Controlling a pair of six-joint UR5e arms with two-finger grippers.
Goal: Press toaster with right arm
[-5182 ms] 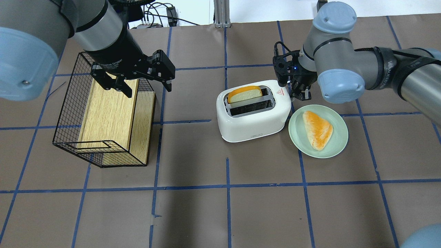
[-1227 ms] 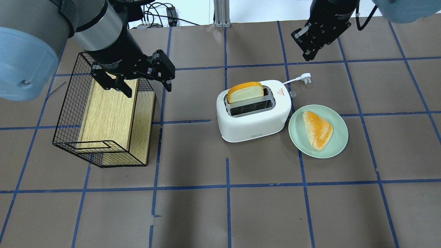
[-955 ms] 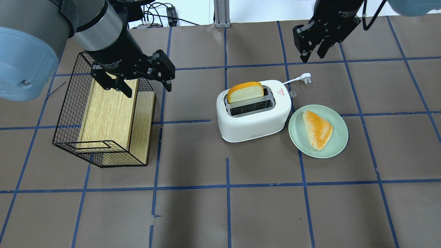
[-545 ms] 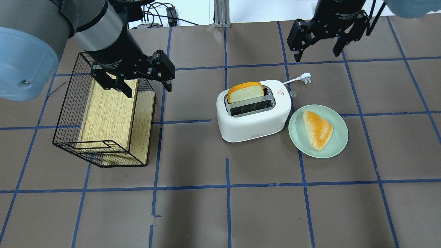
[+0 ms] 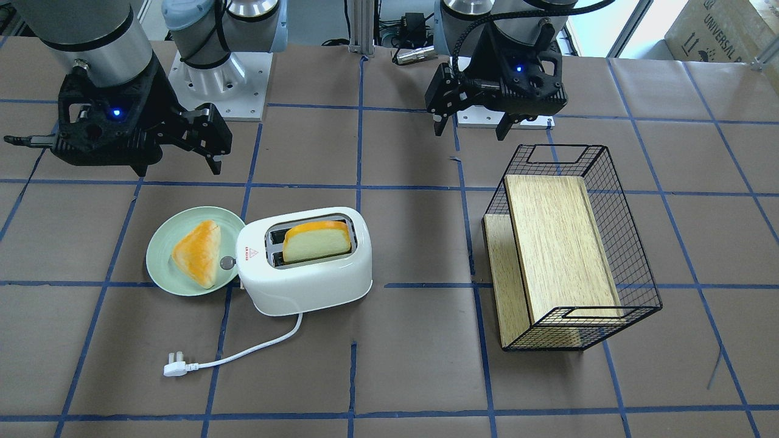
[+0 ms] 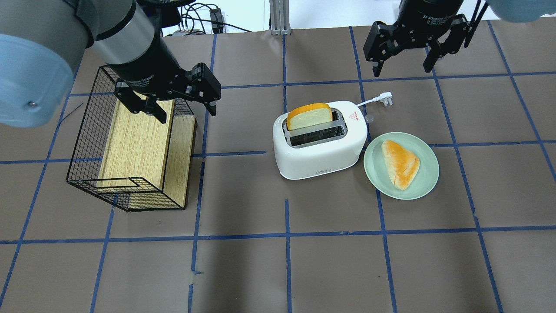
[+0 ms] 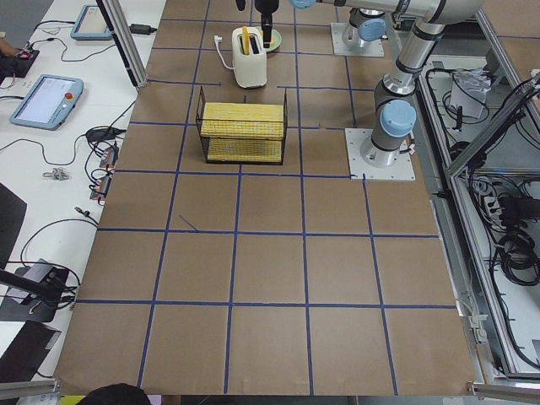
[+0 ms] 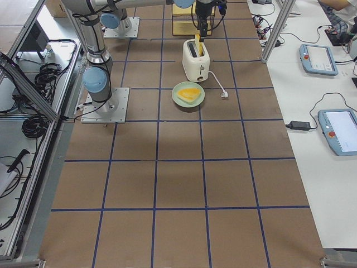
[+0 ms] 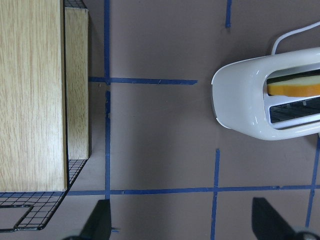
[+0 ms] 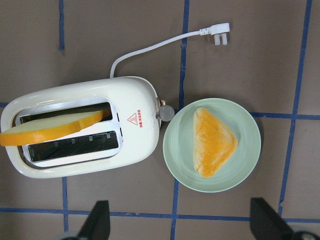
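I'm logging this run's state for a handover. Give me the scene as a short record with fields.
toaster: upright, unplugged, plug on the table
slice: sticks up from the slot on the plug's side; other slot empty
plate: beside the toaster's knob end, holds a bread triangle
right claw: open, empty, raised clear of the toaster
left claw: open, empty, raised near the basket

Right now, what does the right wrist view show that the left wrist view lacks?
Only right wrist: a pale green round plate with a triangular orange-crusted bread piece, and a white plug. Only left wrist: a black wire basket holding a wooden board. Both: the white rounded plastic toaster with a bread slice in one slot.
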